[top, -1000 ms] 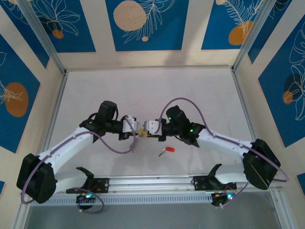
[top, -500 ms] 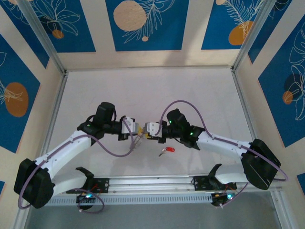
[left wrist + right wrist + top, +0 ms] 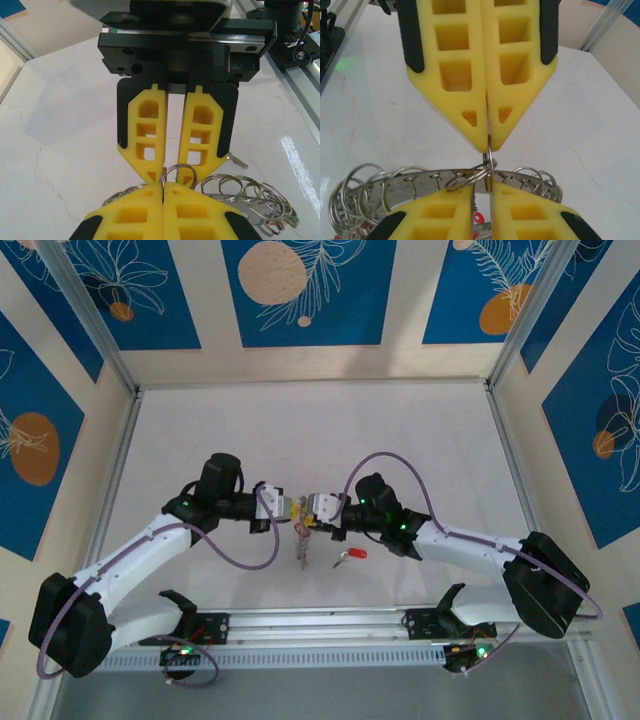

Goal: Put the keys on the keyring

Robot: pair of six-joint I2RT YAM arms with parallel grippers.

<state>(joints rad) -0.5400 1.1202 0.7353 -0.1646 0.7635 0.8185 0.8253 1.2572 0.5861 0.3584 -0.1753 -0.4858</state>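
The two grippers meet tip to tip above the table. My left gripper (image 3: 290, 510) (image 3: 164, 184) is shut on a small split ring (image 3: 489, 159) that hangs from the keyring (image 3: 300, 543). The keyring is a grey metal band (image 3: 415, 177) studded with several small rings (image 3: 250, 197), and it dangles below both grippers. My right gripper (image 3: 308, 512) (image 3: 482, 186) faces the left one, its jaws narrowed to a slim gap around the same small ring. One red-headed key (image 3: 355, 553) lies on the table. Another red key head (image 3: 478, 218) shows under the band, and a silver key blade (image 3: 238, 161) behind it.
The white tabletop (image 3: 300, 440) is walled by blue-and-cream panels behind and at the sides. An aluminium rail (image 3: 320, 620) runs along the near edge by the arm bases. The loose key lies just below my right wrist.
The keyring, slanted toward the left arm half a second ago, now hangs straight down under the fingertips. The left arm's elbow dropped back a second ago and has held since.
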